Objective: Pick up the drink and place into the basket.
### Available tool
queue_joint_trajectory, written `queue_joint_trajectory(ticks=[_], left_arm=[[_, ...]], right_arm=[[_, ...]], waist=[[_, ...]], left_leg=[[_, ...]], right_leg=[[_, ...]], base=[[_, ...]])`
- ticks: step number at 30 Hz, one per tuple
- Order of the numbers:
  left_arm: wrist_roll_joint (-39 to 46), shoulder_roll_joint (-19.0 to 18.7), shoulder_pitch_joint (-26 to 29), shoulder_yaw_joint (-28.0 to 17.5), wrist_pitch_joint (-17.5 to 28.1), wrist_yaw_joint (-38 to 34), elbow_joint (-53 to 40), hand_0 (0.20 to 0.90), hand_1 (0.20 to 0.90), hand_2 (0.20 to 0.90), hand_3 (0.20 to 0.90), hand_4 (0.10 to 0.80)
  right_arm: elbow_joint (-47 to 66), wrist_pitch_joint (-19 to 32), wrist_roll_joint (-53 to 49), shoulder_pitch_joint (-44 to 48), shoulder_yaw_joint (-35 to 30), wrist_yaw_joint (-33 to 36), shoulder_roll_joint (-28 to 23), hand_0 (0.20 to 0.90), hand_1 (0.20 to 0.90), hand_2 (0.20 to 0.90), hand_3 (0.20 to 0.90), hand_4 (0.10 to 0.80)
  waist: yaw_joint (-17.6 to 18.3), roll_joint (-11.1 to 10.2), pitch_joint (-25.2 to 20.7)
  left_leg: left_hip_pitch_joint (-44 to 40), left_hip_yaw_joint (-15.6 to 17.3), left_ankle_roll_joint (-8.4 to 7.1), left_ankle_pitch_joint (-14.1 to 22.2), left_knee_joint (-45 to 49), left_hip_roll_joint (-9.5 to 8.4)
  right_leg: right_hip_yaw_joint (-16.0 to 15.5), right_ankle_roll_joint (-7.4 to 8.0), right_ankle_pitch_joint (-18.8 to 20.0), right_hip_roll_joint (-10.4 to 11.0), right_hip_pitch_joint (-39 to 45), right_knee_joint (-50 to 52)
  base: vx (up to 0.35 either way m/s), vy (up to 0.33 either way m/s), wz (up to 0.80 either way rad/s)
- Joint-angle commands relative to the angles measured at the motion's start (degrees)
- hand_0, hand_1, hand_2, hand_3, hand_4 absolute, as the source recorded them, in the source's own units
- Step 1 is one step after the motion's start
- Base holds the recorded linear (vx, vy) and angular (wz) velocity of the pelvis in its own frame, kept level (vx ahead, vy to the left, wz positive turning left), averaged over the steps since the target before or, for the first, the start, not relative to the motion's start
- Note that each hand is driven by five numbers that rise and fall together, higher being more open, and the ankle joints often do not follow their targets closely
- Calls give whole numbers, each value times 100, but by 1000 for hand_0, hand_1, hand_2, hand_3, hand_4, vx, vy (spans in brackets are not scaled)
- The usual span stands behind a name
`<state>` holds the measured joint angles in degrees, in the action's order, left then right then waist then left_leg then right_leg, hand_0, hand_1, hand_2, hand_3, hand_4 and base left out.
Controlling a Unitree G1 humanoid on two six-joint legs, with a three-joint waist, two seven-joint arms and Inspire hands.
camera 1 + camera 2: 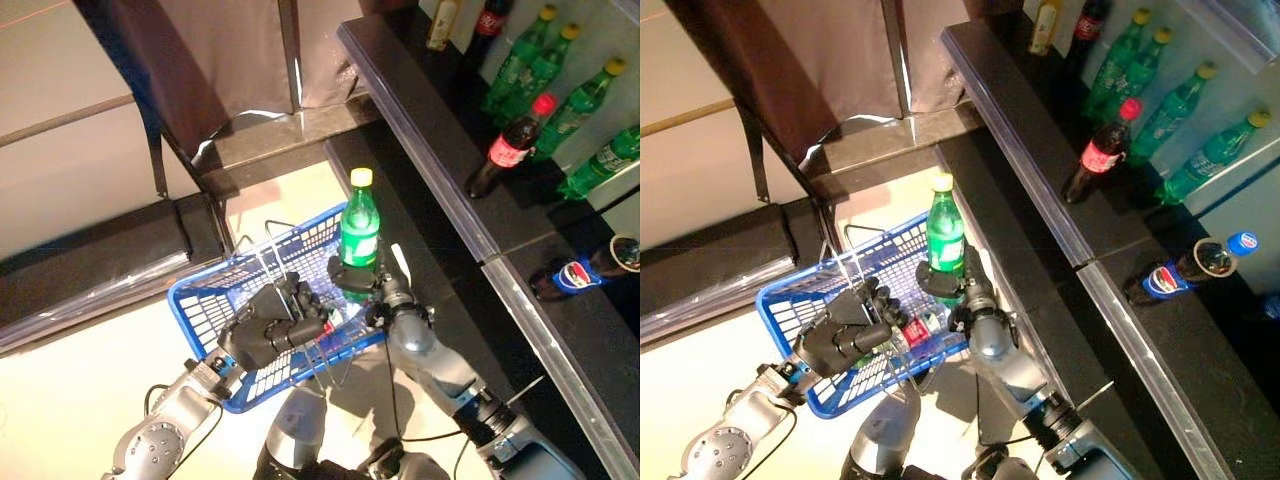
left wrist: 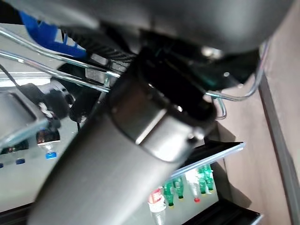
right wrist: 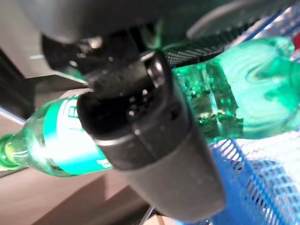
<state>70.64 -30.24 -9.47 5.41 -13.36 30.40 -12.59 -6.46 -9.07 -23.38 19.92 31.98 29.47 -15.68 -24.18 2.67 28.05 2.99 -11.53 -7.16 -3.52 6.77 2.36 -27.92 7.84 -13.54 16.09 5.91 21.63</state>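
— Dark shelf (image 1: 440, 120) at the right is stocked; where is the bottle (image 1: 359, 232) kept?
— Upright in the curled right hand (image 1: 362, 283), at the basket (image 1: 205, 300) rim; the left hand (image 1: 272, 325) is clenched on its handle. It is best lowered slowly inside before release.

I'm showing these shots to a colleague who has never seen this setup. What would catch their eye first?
Most likely the green bottle with a yellow cap, held upright in the right hand over the right end of the blue basket. Next, the left hand, its fingers curled round the basket's wire handle. Then the row of bottles, green and dark, on the black shelf at the upper right.
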Motion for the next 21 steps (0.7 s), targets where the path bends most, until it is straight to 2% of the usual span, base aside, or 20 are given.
queue_joint_trajectory(ticks=[1, 8, 14, 21], left_arm=[[795, 418, 538, -356, 847, 1777, -2214, 300, 300, 300, 200, 100], [579, 309, 582, -324, 978, 1965, -2370, 300, 300, 300, 200, 100], [511, 313, 640, -180, 931, 1939, -2439, 300, 300, 300, 200, 100], [420, 278, 736, -79, 821, 1921, -2450, 300, 300, 300, 200, 100]], right_arm=[[-27, 1055, -125, 54, 238, 114, 375, 300, 300, 300, 200, 100], [-213, 1084, -315, -211, 579, -191, 606, 300, 300, 300, 200, 100], [-704, 1275, -1561, -260, 798, -563, 1007, 300, 300, 300, 200, 100], [-1024, 992, -1372, -92, 1016, -823, 1138, 300, 300, 300, 200, 100]], waist=[[67, -21, -1538], [54, 64, -1506], [-46, 98, -1464], [-188, 52, -1420]], left_leg=[[-7, -37, 185, 104, 199, -253], [35, -77, 181, 74, 156, -280], [95, -139, 183, 37, 156, -319], [152, -245, 194, 7, 137, -349]], right_leg=[[-108, -449, 726, -446, 296, -964], [-95, -405, 754, -418, 234, -979], [-158, -391, 785, -394, 209, -983], [-251, -355, 839, -400, 199, -1009]], base=[[0, 0, 0], [0, 0, 0], [0, 0, 0], [7, -18, 2]])
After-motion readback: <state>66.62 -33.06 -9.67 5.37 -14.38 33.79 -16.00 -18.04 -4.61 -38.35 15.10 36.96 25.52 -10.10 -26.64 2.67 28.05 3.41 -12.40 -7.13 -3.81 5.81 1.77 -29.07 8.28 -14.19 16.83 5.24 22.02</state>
